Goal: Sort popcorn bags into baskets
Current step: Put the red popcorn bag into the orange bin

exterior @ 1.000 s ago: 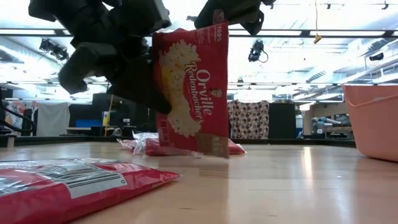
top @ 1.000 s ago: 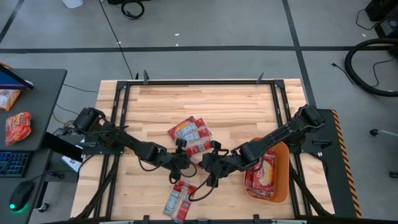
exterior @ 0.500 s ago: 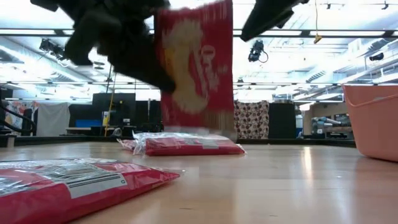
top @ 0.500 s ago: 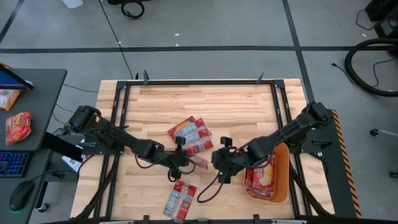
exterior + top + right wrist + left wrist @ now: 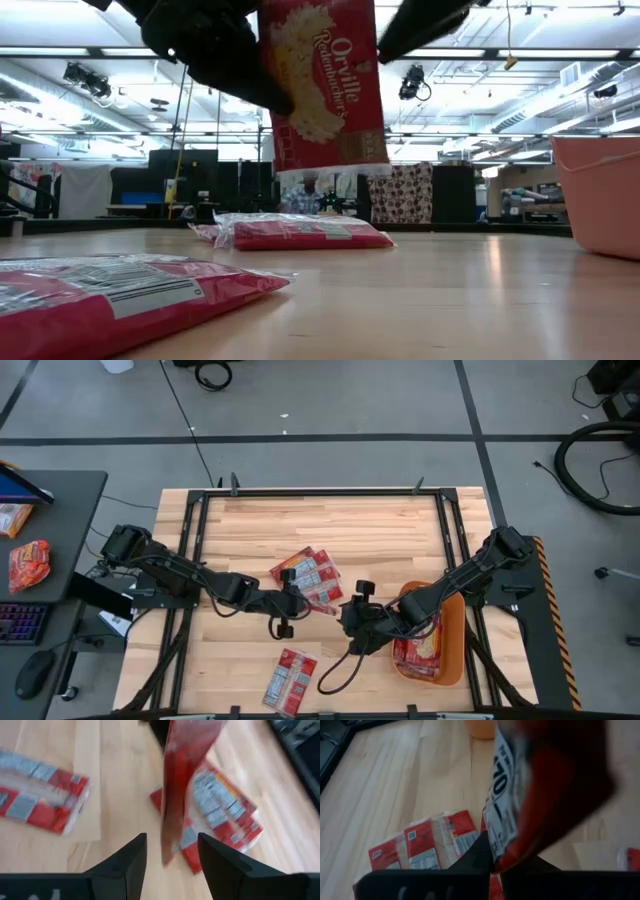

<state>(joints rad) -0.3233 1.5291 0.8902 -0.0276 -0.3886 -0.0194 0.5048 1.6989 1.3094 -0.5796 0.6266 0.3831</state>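
floor (image 5: 330,400): grey, dark lines | side desk (image 5: 55,520): dark | ceiling lights (image 5: 560,95): bright strips

Wooden table (image 5: 330,525) on grey floor; dark side desk (image 5: 60,510) holding a keyboard (image 5: 20,623); mouse (image 5: 30,675) beside it.

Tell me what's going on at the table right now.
The left gripper holds one popcorn bag upright, lifted clear of the table. The right gripper is open and empty beside it. Some bags already lie in the orange basket; others lie loose on the wood.
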